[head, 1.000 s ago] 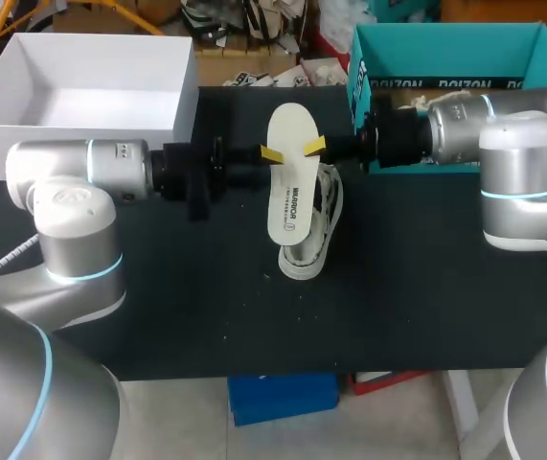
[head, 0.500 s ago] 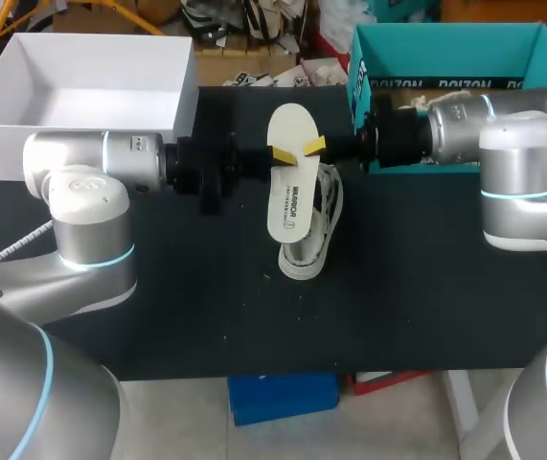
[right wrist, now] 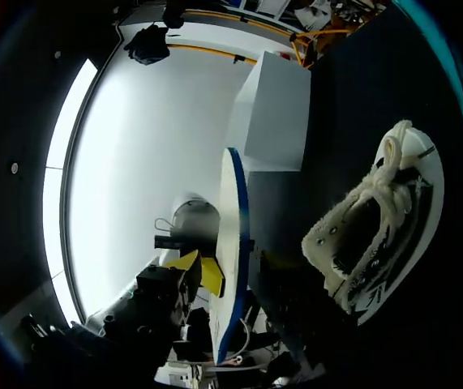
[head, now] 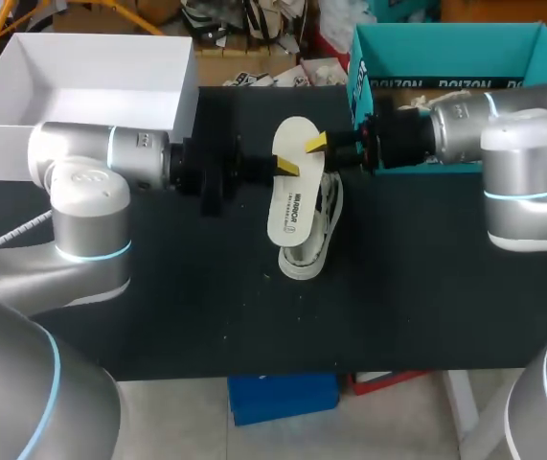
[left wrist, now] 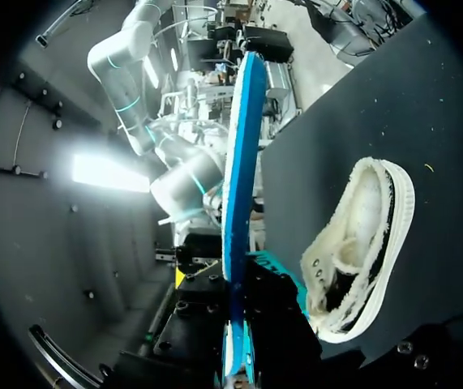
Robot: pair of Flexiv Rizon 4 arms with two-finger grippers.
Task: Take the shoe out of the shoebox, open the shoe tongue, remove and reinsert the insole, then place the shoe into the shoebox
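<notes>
Table: black top (head: 426, 307); my arms come in from both sides and meet over its middle.
Boxes: white box (head: 91, 96) at the far left, teal box (head: 445, 48) at the far right.
Shoe (head: 316, 240): lying on the table, outside both boxes.
Insole (head: 292, 201): held in the air above the shoe, hiding part of it.
Right gripper (head: 317, 145): opening at the insole's edge.
Left gripper (head: 286, 168): at the insole's other side; clamped on it.

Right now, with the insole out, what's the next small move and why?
Probably let go with the right gripper, leaving the insole to the left one. It is fully out, in the air just above the shoe, held by the left gripper with the right gripper opening at its other edge.
</notes>
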